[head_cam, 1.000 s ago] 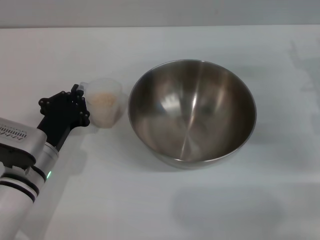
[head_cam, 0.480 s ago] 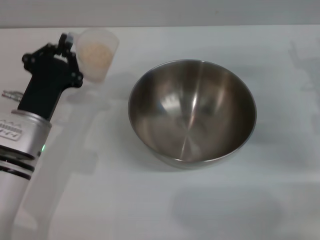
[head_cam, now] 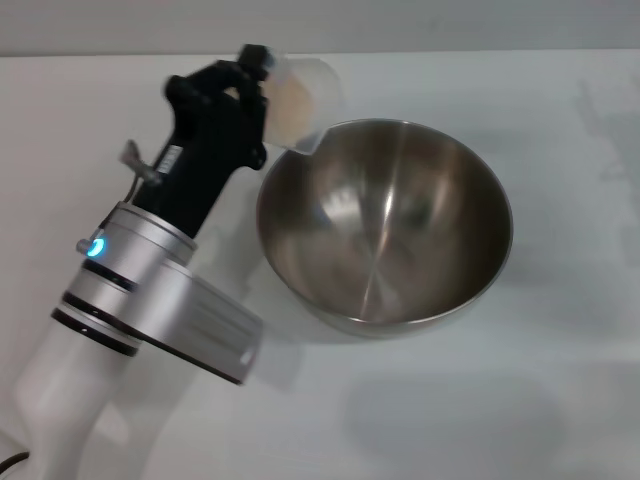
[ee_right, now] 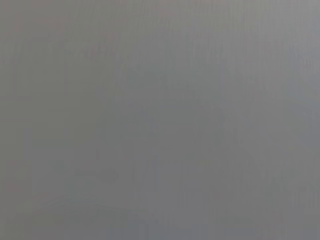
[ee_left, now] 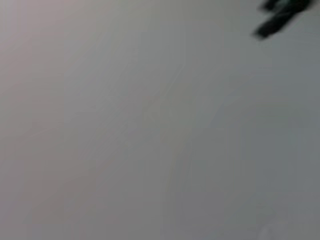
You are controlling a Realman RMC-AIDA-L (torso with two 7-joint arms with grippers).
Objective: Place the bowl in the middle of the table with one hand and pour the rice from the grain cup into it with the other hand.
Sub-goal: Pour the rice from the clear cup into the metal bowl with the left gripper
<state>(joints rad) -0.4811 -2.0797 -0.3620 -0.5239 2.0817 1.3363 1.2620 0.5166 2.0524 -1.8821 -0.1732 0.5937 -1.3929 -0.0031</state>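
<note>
My left gripper (head_cam: 262, 85) was clamped on the grain cup (head_cam: 298, 88), tilted just beyond it over the bowl (head_cam: 385, 225) rim; I judged a slow roll would keep the rice (head_cam: 285, 100) falling inside.

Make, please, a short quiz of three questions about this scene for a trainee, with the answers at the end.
1. True or false: the steel mixing bowl already holds rice.
2. Which gripper holds the grain cup? A) left B) right
3. Fill in: the cup's lower edge hangs over the bowl's ____ rim.

Key
1. False; the bowl is empty, and the rice is in the tilted cup.
2. A; the left gripper is clamped on it. The right gripper is not in view.
3. Far-left.
</note>
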